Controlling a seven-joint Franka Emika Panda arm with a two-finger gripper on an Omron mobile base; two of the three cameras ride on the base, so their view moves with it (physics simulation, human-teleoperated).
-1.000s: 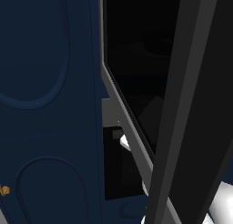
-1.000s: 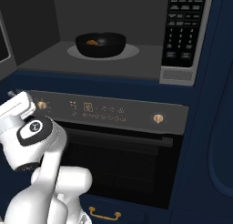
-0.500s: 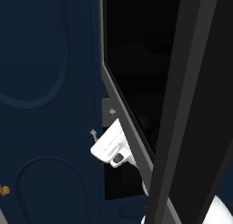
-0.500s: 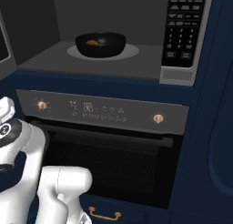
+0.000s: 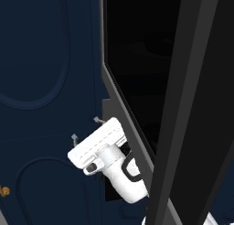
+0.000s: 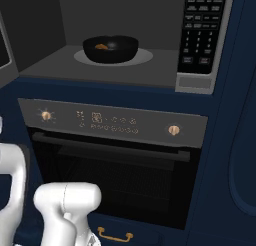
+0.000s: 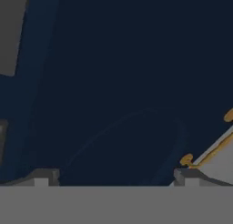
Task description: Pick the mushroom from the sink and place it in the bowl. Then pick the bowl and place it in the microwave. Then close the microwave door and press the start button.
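The black bowl (image 6: 110, 48) sits on the pale turntable inside the open microwave (image 6: 60, 20), with the tan mushroom (image 6: 101, 46) lying in it. The button panel (image 6: 202, 35) is at the cavity's right. The microwave door (image 5: 137, 59) stands open, its dark glass and black frame slanting across the left base view. My gripper (image 5: 86, 129) is open and empty, below and to the left of the door's lower edge, close to a navy cabinet front. Its fingertips (image 7: 43, 177) point at that navy panel in the hand view. The sink is out of view.
Below the microwave is a built-in oven (image 6: 115, 160) with brass knobs (image 6: 173, 130) and a long handle bar. Navy cabinet fronts (image 5: 41, 82) flank both sides. A brass drawer pull (image 6: 115, 235) sits under the oven. My white arm (image 6: 65, 205) rises at the lower left.
My hand has swung left, leaving the right base view and coming out from behind the door's lower edge in the left base view. Bowl, mushroom and door have not moved.
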